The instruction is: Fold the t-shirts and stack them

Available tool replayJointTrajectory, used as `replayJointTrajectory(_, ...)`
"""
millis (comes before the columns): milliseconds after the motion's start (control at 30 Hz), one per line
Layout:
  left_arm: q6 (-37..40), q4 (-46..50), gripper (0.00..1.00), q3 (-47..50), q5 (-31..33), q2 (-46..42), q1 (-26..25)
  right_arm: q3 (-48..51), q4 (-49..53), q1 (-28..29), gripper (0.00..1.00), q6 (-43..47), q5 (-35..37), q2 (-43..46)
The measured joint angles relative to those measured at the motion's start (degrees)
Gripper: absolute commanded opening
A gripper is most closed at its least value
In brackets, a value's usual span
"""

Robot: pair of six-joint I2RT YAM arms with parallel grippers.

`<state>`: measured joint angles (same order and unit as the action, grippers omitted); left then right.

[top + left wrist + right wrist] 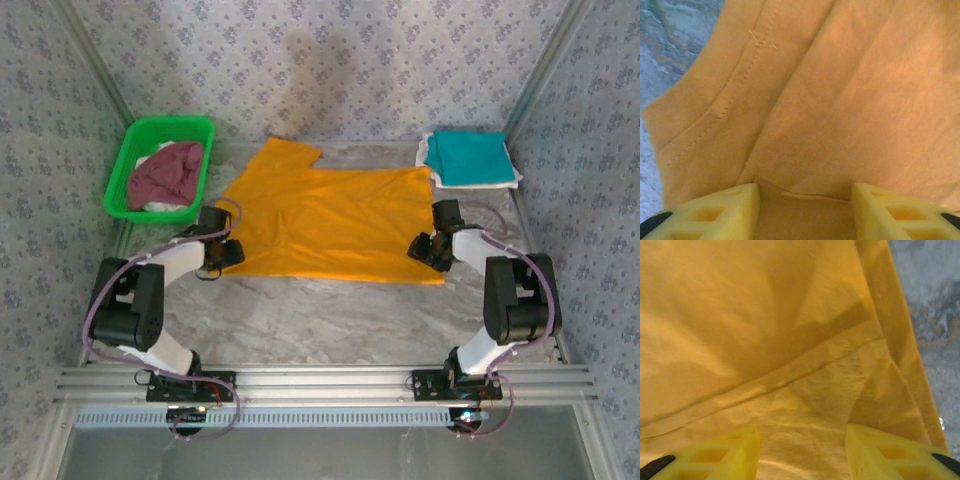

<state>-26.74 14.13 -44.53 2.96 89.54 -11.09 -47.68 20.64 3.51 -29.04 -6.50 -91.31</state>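
Top external view: orange shirt [330, 220] spread flat mid-table, my left claw [228, 252] at its eight o'clock corner, right claw [422, 248] at four, both with fingers apart. I'd pinch both hems evenly, then lift together.

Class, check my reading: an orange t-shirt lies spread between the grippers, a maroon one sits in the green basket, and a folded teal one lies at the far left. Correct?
One slip: the top external view shows the teal t-shirt at the far right, not left. The rest stands.
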Motion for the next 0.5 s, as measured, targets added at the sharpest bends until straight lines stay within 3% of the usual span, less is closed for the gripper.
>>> replayJointTrajectory(233, -1.9, 0.2, 0.51, 3.0, -1.7, -3.1, 0.1, 4.9, -4.1, -4.5, 0.51, -2.1, -5.0, 3.6)
replayJointTrajectory(500, -7.7, 3.8, 0.51, 8.1, -2.3, -9.6, -8.4, 10.1, -4.9, -11.5, 0.51, -3.4, -8.2, 8.4)
